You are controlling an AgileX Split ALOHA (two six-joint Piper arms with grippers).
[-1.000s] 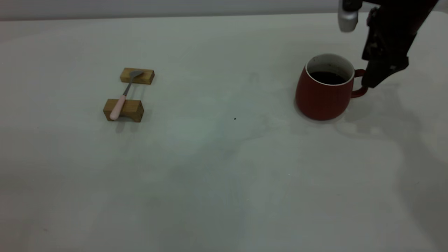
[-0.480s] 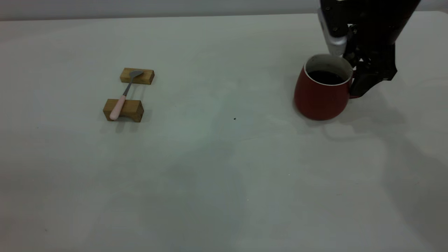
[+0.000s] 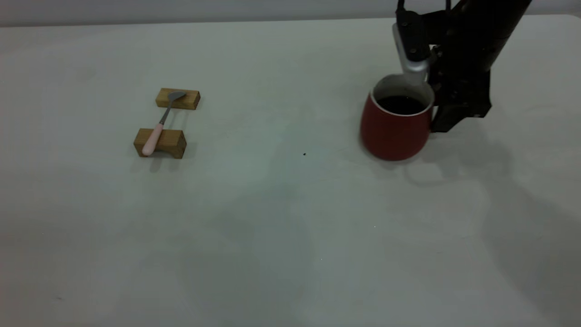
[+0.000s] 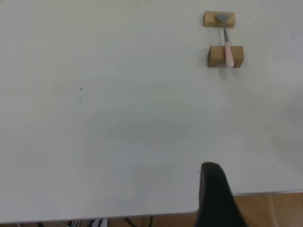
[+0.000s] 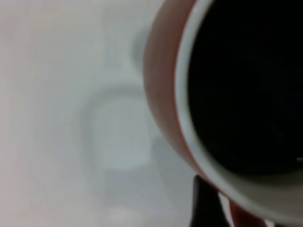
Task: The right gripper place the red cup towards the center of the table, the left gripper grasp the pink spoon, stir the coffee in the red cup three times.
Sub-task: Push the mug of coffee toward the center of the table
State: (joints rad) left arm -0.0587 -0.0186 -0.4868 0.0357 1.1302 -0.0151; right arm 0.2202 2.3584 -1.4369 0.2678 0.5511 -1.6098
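The red cup (image 3: 394, 131) stands right of the table's (image 3: 272, 204) middle, with dark coffee (image 3: 401, 104) inside. My right gripper (image 3: 442, 122) is closing on its handle, which is hidden behind the black jaws in the exterior view. The right wrist view looks down on the white rim (image 5: 208, 161) and the coffee (image 5: 246, 85). The pink spoon (image 3: 156, 127) lies across two wooden blocks at the left, also seen in the left wrist view as the pink spoon (image 4: 227, 45). My left gripper (image 4: 214, 198) shows only as a black tip over the table's edge, far from the spoon.
Two small wooden blocks (image 3: 178, 98) (image 3: 160, 142) hold the spoon off the tabletop. A tiny dark speck (image 3: 304, 154) marks the table near its middle. Bare tabletop lies between the blocks and the cup.
The right gripper closed in on the cup's handle and has slid the cup leftward, toward the table's middle. The spoon and blocks have not moved.
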